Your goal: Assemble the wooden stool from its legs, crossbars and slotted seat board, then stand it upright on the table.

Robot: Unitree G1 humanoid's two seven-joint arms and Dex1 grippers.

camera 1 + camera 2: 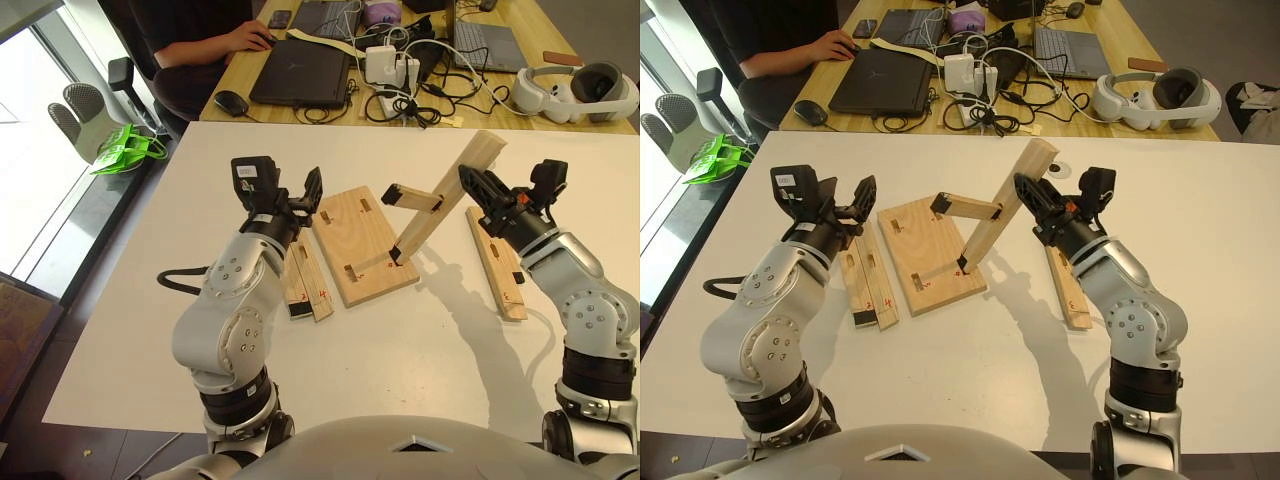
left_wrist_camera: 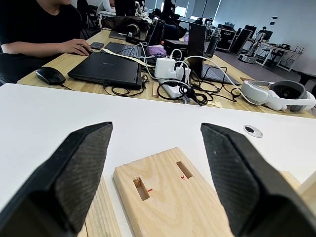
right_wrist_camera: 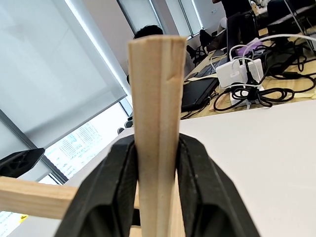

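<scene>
1. The seat board [image 1: 365,240] lies flat near the middle of the white table [image 1: 440,370]. Its slots face up, and small red marks sit beside them.
2. A leg [image 1: 425,225] stands tilted over the board. Its lower end touches the board close to the near right edge, next to a slot. Whether it sits inside the slot cannot be told. Its upper end leans away to the robot's right.
3. A short crossbar [image 1: 408,196] is joined to the leg about halfway up. It sticks out to the left above the board, and its free end touches nothing.
4. The right gripper [image 3: 157,148] is closed tight on the upper part of the leg, with one finger pressed on each flat side.
5. The left gripper [image 2: 157,148] hangs high above the table, near the board's left side. Its fingers are spread wide and it holds nothing.
6. Two loose sticks [image 1: 308,280] lie flat side by side, touching each other, just beside the board's left edge.
7. A single stick [image 1: 498,265] lies flat on the table to the right of the board, apart from it and below the right arm.
8. Behind the table stands a wooden desk [image 1: 500,95]. On it are a closed laptop [image 1: 300,70], a mouse [image 1: 231,101], a white charger [image 1: 385,62] among tangled cables, and a white headset [image 1: 575,92].
</scene>
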